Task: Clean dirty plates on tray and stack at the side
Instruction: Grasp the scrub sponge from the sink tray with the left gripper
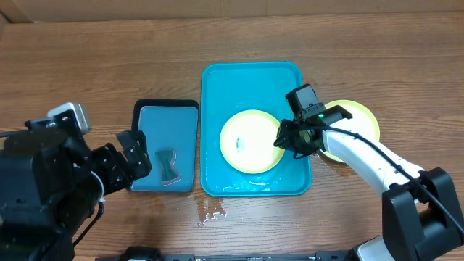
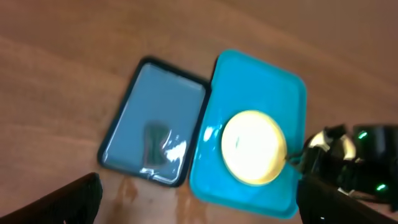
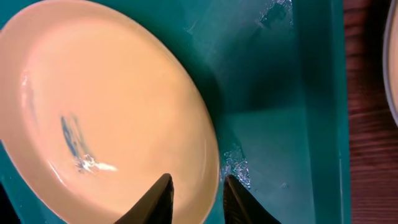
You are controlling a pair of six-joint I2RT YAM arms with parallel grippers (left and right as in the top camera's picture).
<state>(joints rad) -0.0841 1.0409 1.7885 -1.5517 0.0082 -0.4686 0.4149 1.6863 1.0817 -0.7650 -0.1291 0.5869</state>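
Note:
The turquoise tray lies mid-table and holds one yellow-green rimmed plate with a small blue smudge. My right gripper is at that plate's right edge. In the right wrist view its fingers straddle the rim of the plate, partly open, with the wet tray floor beside it. Another yellow-green plate lies on the table right of the tray, partly hidden by the right arm. My left gripper is open and empty at the small tray's left edge. A light blue rimmed plate does not show.
A smaller black-rimmed blue tray with a dark sponge lies left of the turquoise tray; it also shows in the left wrist view. Water spots wet the wood in front of the trays.

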